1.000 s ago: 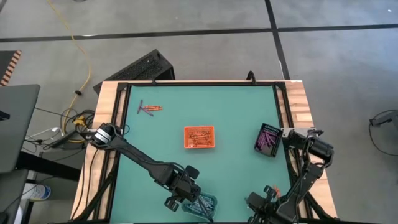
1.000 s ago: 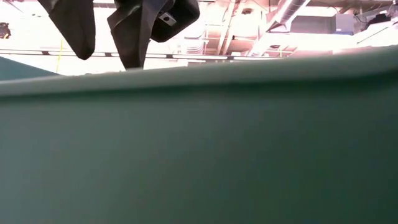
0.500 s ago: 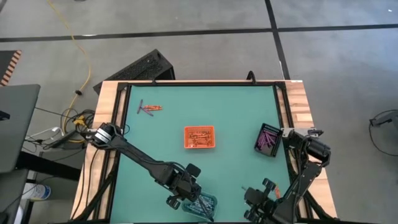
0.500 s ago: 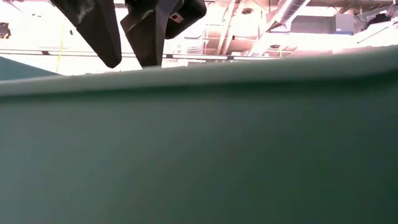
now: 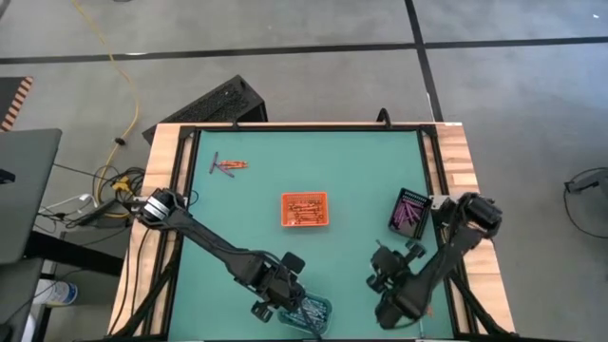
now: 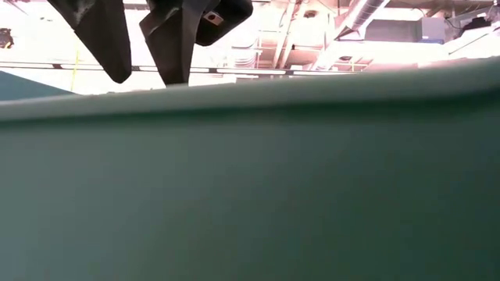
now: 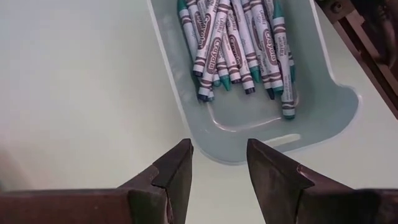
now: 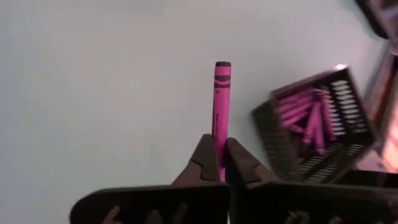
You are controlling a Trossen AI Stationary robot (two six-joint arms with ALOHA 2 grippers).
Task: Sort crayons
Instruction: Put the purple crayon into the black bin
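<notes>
My right gripper (image 8: 222, 163) is shut on a magenta crayon (image 8: 221, 99) over the green mat, near the right front (image 5: 384, 264). A black tray (image 5: 410, 213) holding magenta crayons (image 8: 308, 115) lies beyond it by the right edge. My left gripper (image 7: 217, 167) stands open near the front edge (image 5: 285, 302), just short of a clear tray (image 7: 323, 118) that holds blue-green crayons (image 7: 233, 43). An orange tray (image 5: 305, 209) with orange crayons sits mid-table. A few loose crayons (image 5: 228, 166) lie on the mat at the far left. My right gripper pinches the magenta crayon's one end (image 8: 219, 138) between its two fingers. The crayon runs on in line with the fingers, and its other end (image 8: 222, 66) sticks out well past the fingertips. The fingers slant down toward the mat.
A black frame (image 5: 313, 126) borders the mat, with wooden table edges (image 5: 458, 152) outside it. In the low view two dark fingers (image 6: 176, 39) hang over the mat's near edge. Bare mat lies between the three trays.
My right gripper has moved from the near edge toward the far edge and the black tray, rising and tipping as it went. My left gripper has stayed over the clear tray's end.
</notes>
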